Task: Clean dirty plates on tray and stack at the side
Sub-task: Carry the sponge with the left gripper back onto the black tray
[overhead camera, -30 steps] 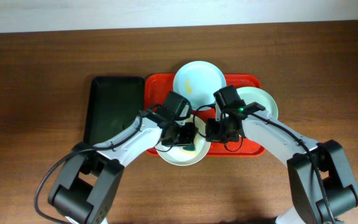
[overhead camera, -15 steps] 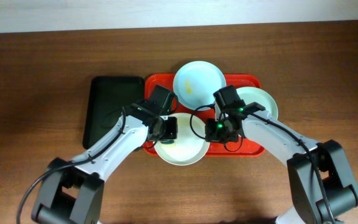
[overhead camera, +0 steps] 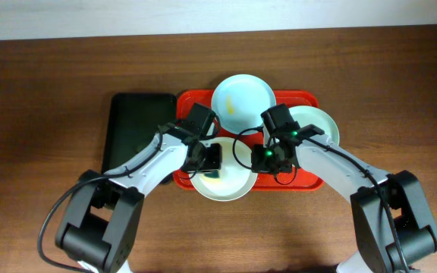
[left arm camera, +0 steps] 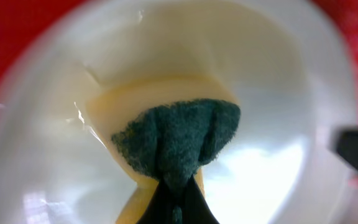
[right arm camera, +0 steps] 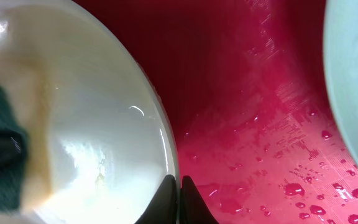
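Note:
The white plate (overhead camera: 230, 186) lies on the front of the red tray (overhead camera: 190, 106), overhanging its near rim. My left gripper (overhead camera: 212, 164) is shut on a yellow sponge with a green scouring face (left arm camera: 178, 134), which presses on the white plate's (left arm camera: 278, 93) inner surface. My right gripper (right arm camera: 178, 185) is shut on the right rim of the white plate (right arm camera: 104, 137); from overhead that gripper (overhead camera: 256, 161) sits beside the plate. A pale blue plate (overhead camera: 241, 102) with a yellowish smear lies at the tray's back. A mint green plate (overhead camera: 317, 125) lies at the tray's right.
A dark green-black tray (overhead camera: 131, 133) lies on the brown table left of the red tray. The red tray's floor (right arm camera: 247, 93) is wet with droplets. The mint plate's edge (right arm camera: 353, 93) is close on the right of my right gripper.
My left gripper has swept the sponge from the plate's right side to its left, then back toward the middle. The right gripper has kept its hold on the rim.

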Robot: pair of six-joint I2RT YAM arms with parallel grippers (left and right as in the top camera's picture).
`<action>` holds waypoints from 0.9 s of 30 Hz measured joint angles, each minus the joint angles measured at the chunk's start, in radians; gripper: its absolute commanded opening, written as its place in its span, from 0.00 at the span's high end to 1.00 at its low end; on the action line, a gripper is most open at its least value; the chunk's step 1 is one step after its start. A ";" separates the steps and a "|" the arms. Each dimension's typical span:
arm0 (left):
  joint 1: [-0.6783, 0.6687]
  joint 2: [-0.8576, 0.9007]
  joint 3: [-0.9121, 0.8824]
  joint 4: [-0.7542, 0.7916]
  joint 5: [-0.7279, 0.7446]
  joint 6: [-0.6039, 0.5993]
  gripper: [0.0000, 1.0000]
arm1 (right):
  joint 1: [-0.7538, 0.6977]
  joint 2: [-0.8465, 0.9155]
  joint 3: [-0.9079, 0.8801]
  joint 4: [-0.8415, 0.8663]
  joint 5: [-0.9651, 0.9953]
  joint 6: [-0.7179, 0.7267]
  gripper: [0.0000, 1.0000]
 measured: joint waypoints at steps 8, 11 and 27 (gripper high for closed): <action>0.042 -0.010 0.177 -0.154 0.069 0.058 1.00 | 0.002 0.000 0.000 0.000 -0.010 0.002 0.74; 0.093 -0.046 0.246 -0.246 -0.059 0.125 1.00 | 0.002 0.000 0.000 0.001 -0.015 0.000 0.64; 0.407 -0.055 0.262 -0.322 -0.420 0.194 1.00 | 0.002 0.000 -0.010 -0.006 -0.016 0.000 0.67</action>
